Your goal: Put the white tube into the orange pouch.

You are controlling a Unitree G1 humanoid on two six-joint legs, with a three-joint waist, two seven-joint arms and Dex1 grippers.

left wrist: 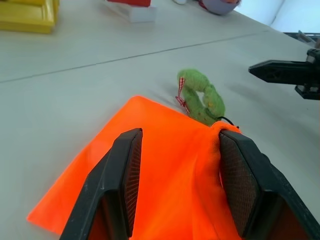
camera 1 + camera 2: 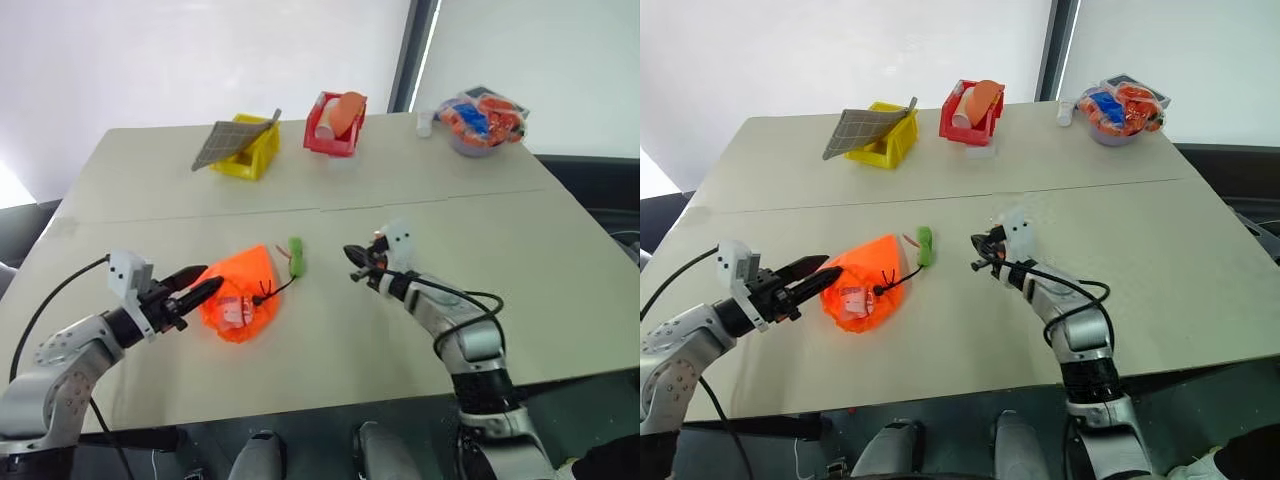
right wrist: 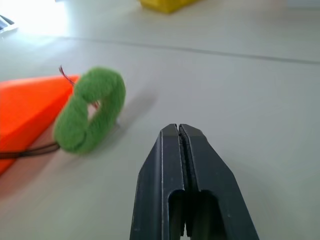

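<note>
The orange pouch [image 2: 245, 285] lies flat on the table's near left part, its black cord running to a lime-green tag [image 2: 296, 253]. A small whitish patch [image 2: 232, 310] shows at the pouch's near end; I cannot tell whether it is the white tube. My left gripper [image 2: 210, 281] is open, level, with its fingers [image 1: 125, 175] on either side of the pouch's fabric at its left edge. My right gripper [image 2: 351, 252] is shut and empty, a hand's width to the right of the green tag [image 3: 90, 110], pointing towards it.
At the table's far side stand a yellow bin [image 2: 250, 155] with a grey cloth over it, a red bin [image 2: 330, 135] holding an orange object, and a bowl [image 2: 475, 140] of packets with a tiny whitish container [image 2: 424, 122] beside it.
</note>
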